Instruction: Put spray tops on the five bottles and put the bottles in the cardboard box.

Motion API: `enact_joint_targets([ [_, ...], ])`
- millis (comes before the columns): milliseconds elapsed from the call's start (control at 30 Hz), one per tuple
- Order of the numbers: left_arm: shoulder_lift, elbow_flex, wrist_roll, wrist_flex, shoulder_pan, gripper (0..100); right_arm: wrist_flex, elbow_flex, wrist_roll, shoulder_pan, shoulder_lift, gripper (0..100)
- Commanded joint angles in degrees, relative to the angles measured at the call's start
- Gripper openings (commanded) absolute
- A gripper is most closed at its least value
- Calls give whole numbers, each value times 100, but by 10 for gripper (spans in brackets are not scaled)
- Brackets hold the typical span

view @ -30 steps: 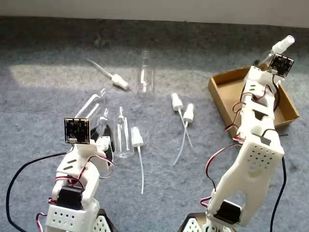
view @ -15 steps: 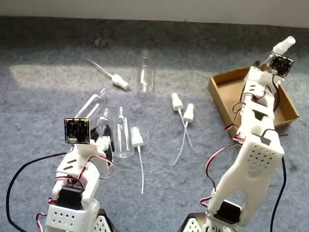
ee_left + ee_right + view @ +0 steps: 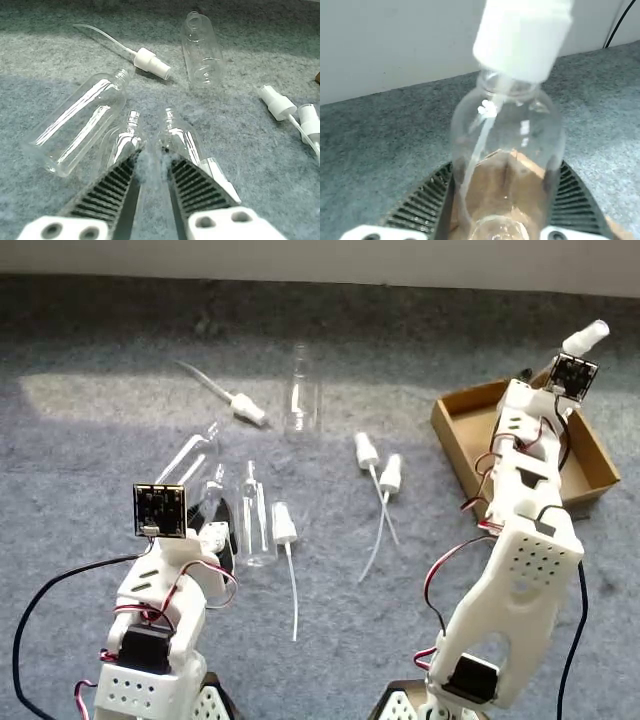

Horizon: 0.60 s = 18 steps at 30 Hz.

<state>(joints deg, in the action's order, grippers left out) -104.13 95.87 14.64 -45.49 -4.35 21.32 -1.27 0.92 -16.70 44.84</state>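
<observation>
Right gripper point(image 3: 505, 180) is clamping the clear plastic bottle point(image 3: 507, 125) (white spray top point(image 3: 522, 35) pointing away) above the brown cardboard box point(image 3: 470, 430), far side.

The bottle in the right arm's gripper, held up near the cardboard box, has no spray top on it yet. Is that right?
Not quite. The bottle in the right gripper already carries a white spray top, as the right wrist view shows. The rest is correct: the gripper holds it up near the cardboard box.
</observation>
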Motion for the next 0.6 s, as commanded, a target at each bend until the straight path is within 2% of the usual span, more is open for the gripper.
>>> enact_joint_targets([
  [0,-22,127,-88,123,31,8,-48,-180,44,40,-57,225],
  [567,-22,127,-88,132,31,8,-57,-171,26,-4,-66,223],
])
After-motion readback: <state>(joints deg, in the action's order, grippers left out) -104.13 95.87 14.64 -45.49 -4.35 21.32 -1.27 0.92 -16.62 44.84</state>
